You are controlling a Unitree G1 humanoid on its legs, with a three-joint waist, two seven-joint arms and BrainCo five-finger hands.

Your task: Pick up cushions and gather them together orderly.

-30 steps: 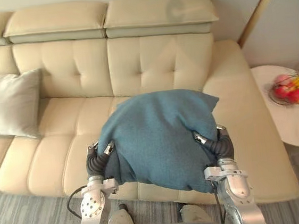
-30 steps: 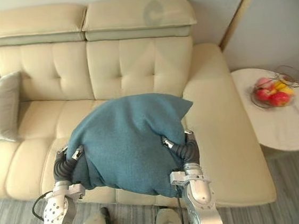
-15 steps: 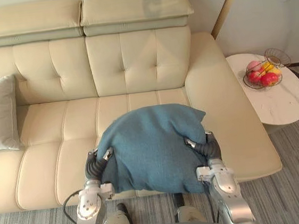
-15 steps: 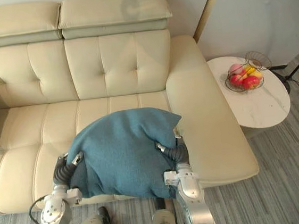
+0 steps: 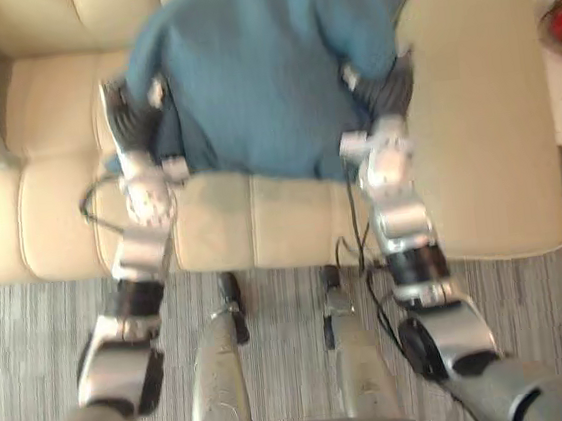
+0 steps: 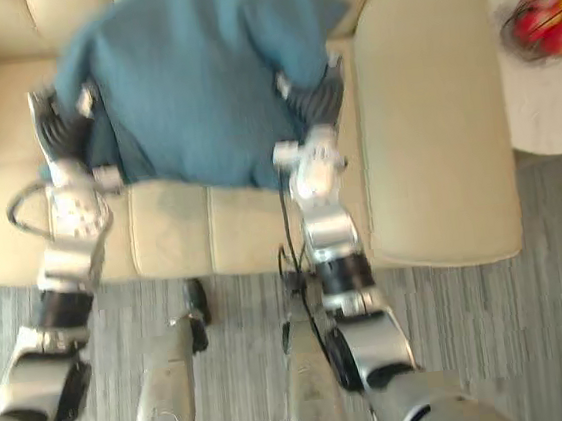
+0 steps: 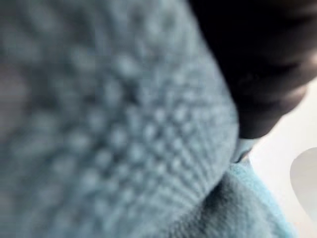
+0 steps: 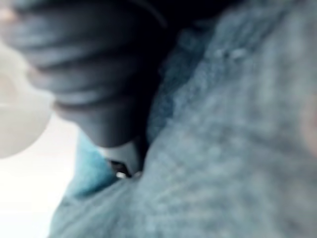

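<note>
Cushion, teal, nubbly knit, sagging between left hand and right hand above cream sofa; grip cannot tell.

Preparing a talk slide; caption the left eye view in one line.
Humanoid's left hand and right hand carry a blue cushion between them over a cream sofa.

I'm reading the blue cushion as matt, nubbly woven cloth; the sofa is looking smooth, leather-like.
</note>
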